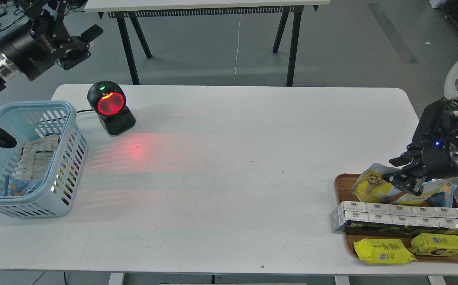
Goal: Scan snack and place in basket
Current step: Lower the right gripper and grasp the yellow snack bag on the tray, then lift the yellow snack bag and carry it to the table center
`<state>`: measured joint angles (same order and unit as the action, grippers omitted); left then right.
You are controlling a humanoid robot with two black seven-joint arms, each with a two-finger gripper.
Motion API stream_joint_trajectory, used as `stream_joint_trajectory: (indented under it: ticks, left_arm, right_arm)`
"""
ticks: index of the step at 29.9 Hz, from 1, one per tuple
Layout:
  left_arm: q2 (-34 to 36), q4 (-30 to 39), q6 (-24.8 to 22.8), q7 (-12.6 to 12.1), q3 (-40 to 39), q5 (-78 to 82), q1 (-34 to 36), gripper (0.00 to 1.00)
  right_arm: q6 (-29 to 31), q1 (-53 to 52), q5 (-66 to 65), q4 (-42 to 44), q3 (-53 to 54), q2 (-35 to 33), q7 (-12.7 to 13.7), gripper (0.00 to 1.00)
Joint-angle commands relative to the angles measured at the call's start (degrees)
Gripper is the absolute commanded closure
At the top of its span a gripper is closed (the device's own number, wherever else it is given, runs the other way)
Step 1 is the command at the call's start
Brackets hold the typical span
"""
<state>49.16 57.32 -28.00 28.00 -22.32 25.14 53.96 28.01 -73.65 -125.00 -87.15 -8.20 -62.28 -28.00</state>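
**Right gripper over the tray, snack pouch under it, basket far left**

White table (229,190) fills most of the view. Light blue basket (64,174) sits at the table's left edge, tilted a bit, with a white-grey printed pack (37,158) and something blue-and-yellow (17,189) inside. Brown wooden tray (342,188) at the right front corner, well apart from the basket. Across the tray, a row of silver-white boxed packs (403,213); in front of them two flat yellow wrapped packs (383,251). Black barcode scanner (111,107) stands at left rear near the basket, window glowing red, green light on top, red glow cast on the tabletop in front of it.

Snack (371,184), yellow front with round beige pieces, lies tilted at the back of the tray behind the boxes, beside a blue-and-yellow bag (445,190). Right gripper (401,170) hangs just over the snack's right side; whether its fingers are in contact with it or closing on it cannot be told. Left gripper (84,45) is raised at top left, above and behind the basket, fingers spread, holding nothing.
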Motion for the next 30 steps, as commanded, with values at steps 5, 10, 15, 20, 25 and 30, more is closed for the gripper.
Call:
stream_joint_trajectory:
  ticks: [5,10,15,20,25,30]
  left_arm:
    - [0.1,0.0,0.0,0.0,0.0,0.0,-0.1,0.01]
    - [0.0,0.0,0.0,0.0,0.0,0.0,-0.1,0.01]
    - [0.0,0.1,0.0,0.0,0.0,0.1,-0.1,0.01]
    - [-0.1,0.2,0.0,0.0,0.1,0.1,-0.1,0.01]
    - [0.2,0.2,0.0,0.0,0.0,0.1,-0.1,0.01]
    - [2.2,0.2,0.0,0.0,0.0,0.0,-0.2,0.01]
  right_arm:
    - [0.0,0.0,0.0,0.1,0.6,0.6,0.0,0.99]
    - [0.0,0.0,0.0,0.1,1.5,0.6,0.0,1.0]
    - [0.0,-0.1,0.0,0.1,5.1,0.6,0.0,1.0]
    - [0.0,-0.5,0.0,-0.1,9.3,0.9,0.0,1.0]
    - [0.0,-2.4,0.0,-0.5,12.6,5.6,0.0,1.0]
    - [0.0,-7.2,0.0,-0.5,12.6,13.4,0.0,1.0]
